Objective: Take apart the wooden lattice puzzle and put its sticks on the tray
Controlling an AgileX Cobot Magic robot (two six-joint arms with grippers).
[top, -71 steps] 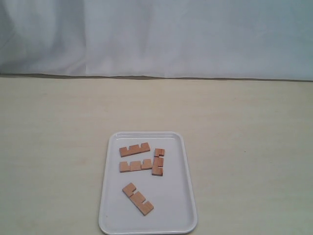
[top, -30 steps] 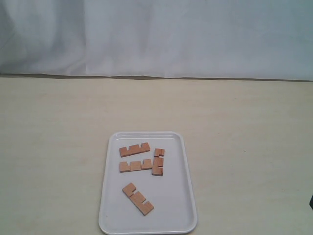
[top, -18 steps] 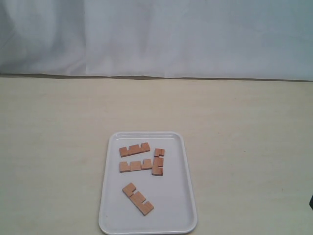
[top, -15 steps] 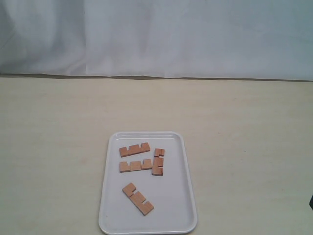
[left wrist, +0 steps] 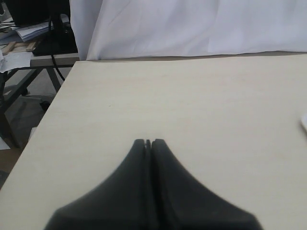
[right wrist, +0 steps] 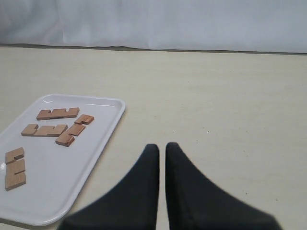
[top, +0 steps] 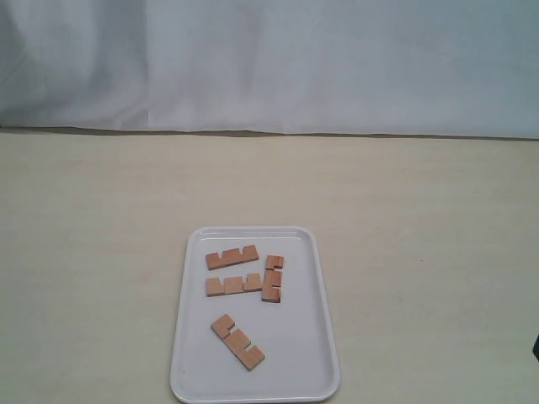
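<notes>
The puzzle is apart: its four sticks point(top: 232, 257) lie flat in the tray point(top: 295, 353), none interlocked. Each is a short, flat slat of light-brown wood with two square notches in one edge. Two lie side by side at the far end, a third point(top: 272, 279) stands crosswise against the end of one, and the fourth point(top: 237, 342) lies apart, slanted, nearer the camera. The tray is smooth, white and rectangular, with rounded corners and a low rim. It rests on a matte cream tabletop point(top: 421, 210) with faint grain, backed by creased white cloth point(top: 337, 67). The left tool point(left wrist: 148, 142) is black, its tips pressed together, holding nothing. The right tool point(right wrist: 162, 148) shows a narrow slit, also holding nothing, beside the tray.
</notes>
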